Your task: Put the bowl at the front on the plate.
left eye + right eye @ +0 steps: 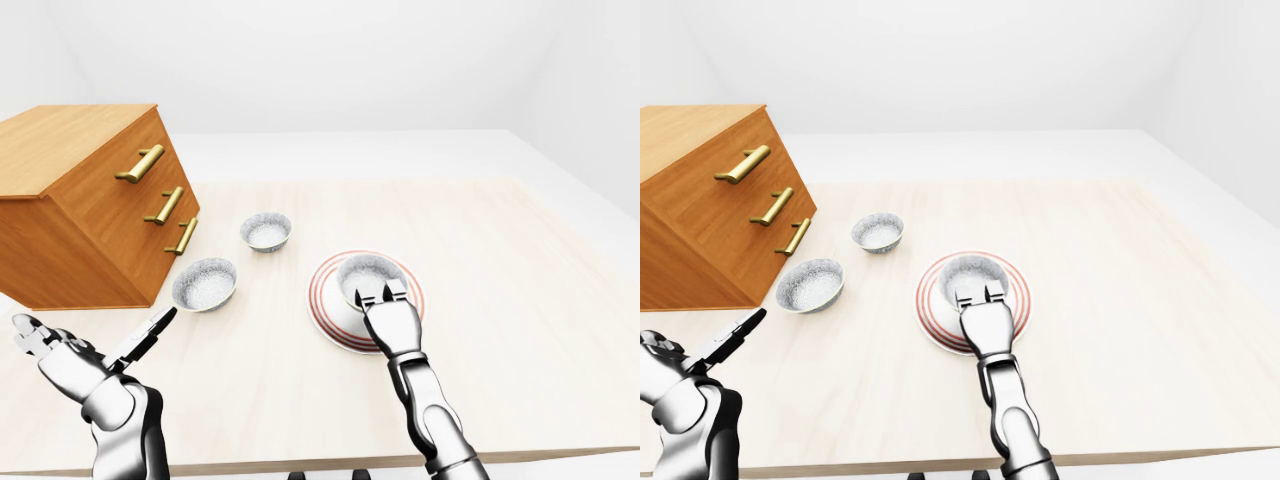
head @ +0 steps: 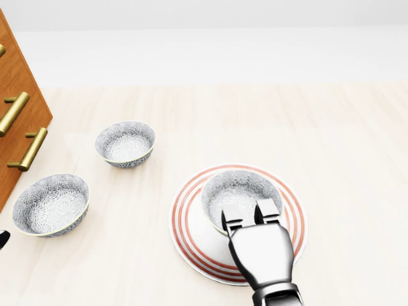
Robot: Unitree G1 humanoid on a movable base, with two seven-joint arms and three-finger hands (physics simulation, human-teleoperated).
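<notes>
Head view: fingers (image 2: 269,209) of right hand (image 2: 261,250) apparently pinch bowl (image 2: 238,187) on plate (image 2: 185,233).

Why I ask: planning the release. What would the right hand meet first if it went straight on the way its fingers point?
The bowl on the plate: the right hand has its fingers over the lower rim, pointing toward the head view's top.
</notes>
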